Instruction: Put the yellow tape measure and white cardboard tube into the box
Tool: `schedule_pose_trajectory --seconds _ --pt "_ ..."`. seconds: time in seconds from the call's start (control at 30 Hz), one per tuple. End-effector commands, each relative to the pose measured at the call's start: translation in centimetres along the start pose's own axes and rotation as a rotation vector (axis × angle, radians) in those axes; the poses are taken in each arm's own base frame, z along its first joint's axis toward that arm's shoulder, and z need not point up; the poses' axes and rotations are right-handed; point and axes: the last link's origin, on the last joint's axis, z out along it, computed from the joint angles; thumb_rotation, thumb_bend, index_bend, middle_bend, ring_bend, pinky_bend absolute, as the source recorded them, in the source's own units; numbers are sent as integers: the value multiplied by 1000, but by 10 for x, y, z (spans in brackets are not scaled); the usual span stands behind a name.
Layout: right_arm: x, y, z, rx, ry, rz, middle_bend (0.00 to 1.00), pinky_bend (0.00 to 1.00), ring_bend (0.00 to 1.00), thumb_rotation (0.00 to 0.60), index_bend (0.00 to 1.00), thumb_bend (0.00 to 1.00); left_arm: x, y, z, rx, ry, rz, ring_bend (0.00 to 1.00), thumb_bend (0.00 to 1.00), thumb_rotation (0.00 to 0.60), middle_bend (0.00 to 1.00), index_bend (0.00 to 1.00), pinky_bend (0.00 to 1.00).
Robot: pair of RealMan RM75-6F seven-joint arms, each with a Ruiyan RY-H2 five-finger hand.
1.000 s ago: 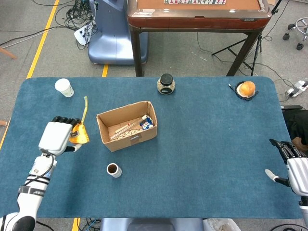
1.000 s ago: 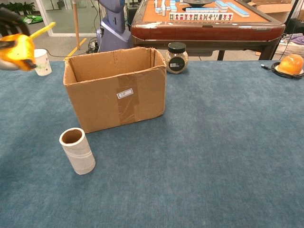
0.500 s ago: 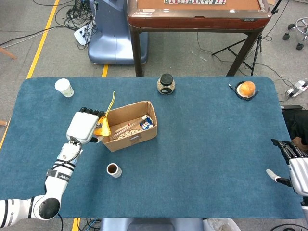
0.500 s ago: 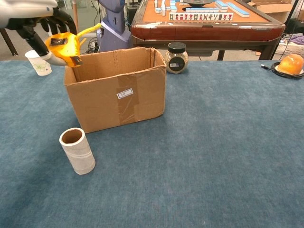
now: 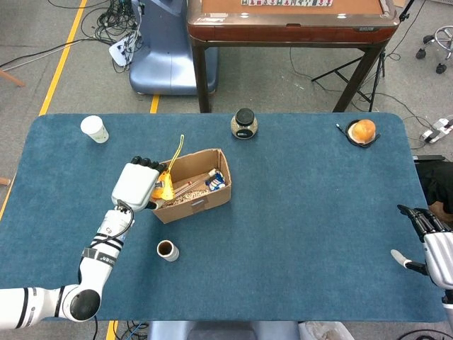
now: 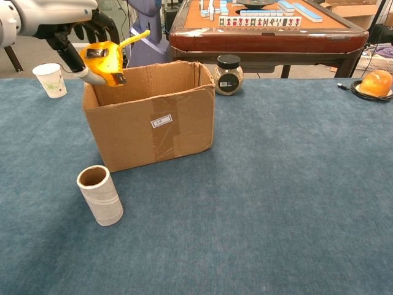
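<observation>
My left hand [image 5: 136,185] [image 6: 73,27] holds the yellow tape measure [image 5: 164,187] [image 6: 105,60] over the left end of the open cardboard box [image 5: 191,185] [image 6: 150,114]; its yellow wrist strap sticks up and away. The white cardboard tube [image 5: 168,251] [image 6: 100,195] stands upright on the blue table, in front of the box and to its left. My right hand [image 5: 434,244] is held up near the table's right edge with fingers apart and nothing in it; the chest view does not show it.
Some small items lie in the box. A paper cup [image 5: 94,129] [image 6: 50,80] stands at the far left, a dark-lidded jar [image 5: 244,124] [image 6: 228,74] behind the box, and an orange object with a coiled black cable around it at the far right.
My left hand has carried the tape measure to the right, from the table left of the box to above the box's left end. The right hand has stayed put.
</observation>
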Motion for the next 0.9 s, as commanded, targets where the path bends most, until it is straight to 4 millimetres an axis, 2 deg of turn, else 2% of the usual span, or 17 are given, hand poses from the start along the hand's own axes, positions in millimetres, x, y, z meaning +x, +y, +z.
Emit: schedule_pose_trajectory --seconds 0.03,0.23,0.4,0.53,0.9 --pt "1 0 0 0 2 1 270 433 191 600 179 113 0 2 0 -4 3 6 188 161 600 288 214 227" --pt "2 1 -1 -1 6 4 270 433 191 600 179 113 -3 5 2 6 -14 22 119 119 600 189 140 227" --pt "2 1 -1 0 8 4 271 433 192 600 179 113 -5 4 0 7 -17 26 107 116 600 174 136 227" --pt "2 1 -1 -2 7 5 271 433 191 600 179 113 -3 1 -13 3 -25 17 107 116 600 173 143 227" --pt "2 1 -2 -4 5 1 277 433 192 600 199 113 5 -12 -70 -33 -82 18 118 116 600 174 180 227"
